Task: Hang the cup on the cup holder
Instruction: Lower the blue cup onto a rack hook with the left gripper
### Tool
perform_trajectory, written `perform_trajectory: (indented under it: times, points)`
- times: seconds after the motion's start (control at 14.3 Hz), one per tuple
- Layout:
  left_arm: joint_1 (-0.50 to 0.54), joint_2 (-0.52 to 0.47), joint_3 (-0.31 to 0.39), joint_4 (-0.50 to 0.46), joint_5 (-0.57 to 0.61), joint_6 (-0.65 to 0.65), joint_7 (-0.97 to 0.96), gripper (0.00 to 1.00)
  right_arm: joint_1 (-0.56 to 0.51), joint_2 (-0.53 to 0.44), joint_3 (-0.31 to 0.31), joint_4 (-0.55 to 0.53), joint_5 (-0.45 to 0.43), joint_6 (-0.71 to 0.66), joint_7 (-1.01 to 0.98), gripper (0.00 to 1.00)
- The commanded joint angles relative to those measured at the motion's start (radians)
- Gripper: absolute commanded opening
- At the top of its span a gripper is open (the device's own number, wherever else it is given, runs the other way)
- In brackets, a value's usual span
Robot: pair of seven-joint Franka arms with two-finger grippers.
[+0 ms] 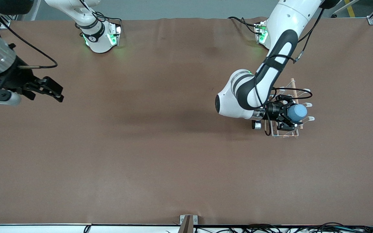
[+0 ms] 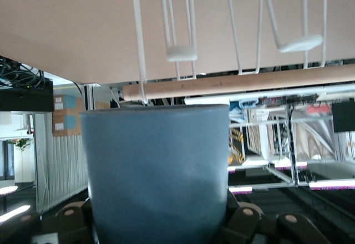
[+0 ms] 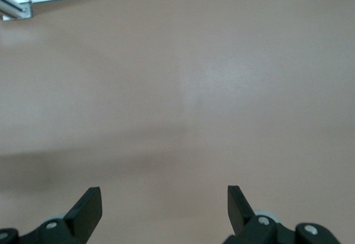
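Two grippers: left gripper [image 1: 290, 117] clamps cup [image 1: 297, 112] over cup holder [image 1: 305, 105]; right gripper [image 1: 52, 89] draws away, jaws apart.

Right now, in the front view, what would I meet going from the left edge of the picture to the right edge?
right gripper, open over bare table → left arm's white elbow → left gripper, shut on the cup, over the cup holder
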Motion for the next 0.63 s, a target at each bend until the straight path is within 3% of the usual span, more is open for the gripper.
perform_trajectory:
  times: [0.0,0.21,0.42,0.49,0.56]
  points:
    - [0.007,0.025,-0.005,0.01,0.027,-0.028,-0.024,0.27,-0.045,-0.001,0.002,0.035,-0.007,-0.016,-0.002,1.0]
    - [0.008,0.046,-0.006,0.007,0.026,-0.028,-0.076,0.29,-0.057,-0.018,-0.003,0.076,-0.007,-0.134,-0.016,1.0]
    - [0.007,0.086,-0.006,0.007,0.029,-0.025,-0.185,0.34,-0.008,-0.067,-0.069,0.067,-0.012,-0.195,-0.055,1.0]
    - [0.005,0.094,-0.008,0.007,0.027,-0.024,-0.222,0.39,-0.016,-0.065,-0.07,0.067,-0.009,-0.199,-0.056,1.0]
    - [0.005,0.095,-0.008,0.007,0.024,-0.024,-0.255,0.54,-0.02,-0.067,-0.072,0.067,-0.006,-0.2,-0.068,1.0]
